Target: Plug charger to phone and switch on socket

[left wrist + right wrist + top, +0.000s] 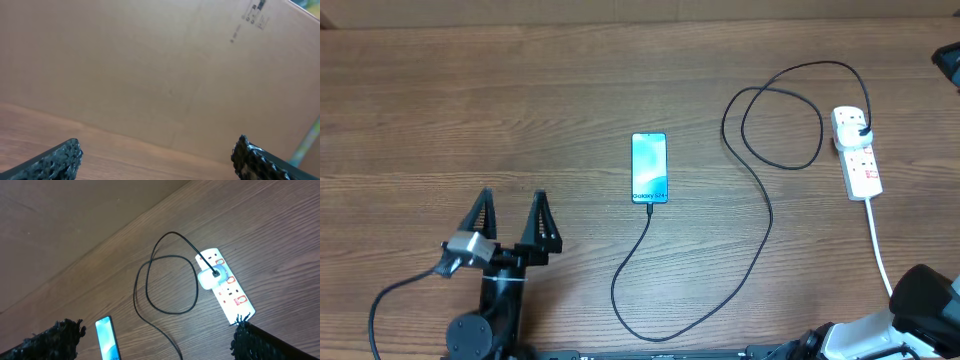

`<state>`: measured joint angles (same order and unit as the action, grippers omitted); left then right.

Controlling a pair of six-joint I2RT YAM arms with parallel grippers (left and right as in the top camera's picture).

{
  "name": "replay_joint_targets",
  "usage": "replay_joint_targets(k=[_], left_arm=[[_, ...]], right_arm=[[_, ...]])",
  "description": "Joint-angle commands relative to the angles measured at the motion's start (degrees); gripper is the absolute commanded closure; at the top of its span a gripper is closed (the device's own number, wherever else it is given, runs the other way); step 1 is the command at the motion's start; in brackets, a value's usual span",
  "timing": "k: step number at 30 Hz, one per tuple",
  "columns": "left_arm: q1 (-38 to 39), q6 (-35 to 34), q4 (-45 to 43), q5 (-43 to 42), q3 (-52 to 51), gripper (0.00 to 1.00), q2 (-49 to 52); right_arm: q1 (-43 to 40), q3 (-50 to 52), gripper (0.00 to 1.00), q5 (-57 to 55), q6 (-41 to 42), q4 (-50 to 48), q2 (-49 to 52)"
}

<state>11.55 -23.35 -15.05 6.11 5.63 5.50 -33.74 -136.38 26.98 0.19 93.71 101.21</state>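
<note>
left claw and right claw gape empty, phone well apart from both.

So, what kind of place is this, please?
Probably a robot test bench, not a home: a wooden table, a plain cardboard wall behind it, and a phone, charger and socket strip laid out.
</note>
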Motion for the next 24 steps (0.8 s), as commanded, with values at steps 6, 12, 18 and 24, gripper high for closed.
replay_joint_targets(k=[6,12,18,24], left_arm=[[-2.1,1.5,0.5,0.3,-5.4,0.00,-5.2],[-2.2,4.2,12.3,0.3,-5.4,0.00,-5.3],[-2.2,10.8,19.5,-4.5,-5.4,0.00,-5.3],[-2.2,13.6,19.7,-5.7,-5.3,0.00,-5.3]], right_arm=[[0.0,-0.2,0.00,0.0,-0.2,-0.2,-0.4],[0.0,-0.2,0.00,0.0,-0.2,-0.2,-0.4],[0.0,-0.2,0.00,0.0,-0.2,-0.2,-0.4],[0.0,-0.2,0.00,0.0,-0.2,-0.2,-0.4]])
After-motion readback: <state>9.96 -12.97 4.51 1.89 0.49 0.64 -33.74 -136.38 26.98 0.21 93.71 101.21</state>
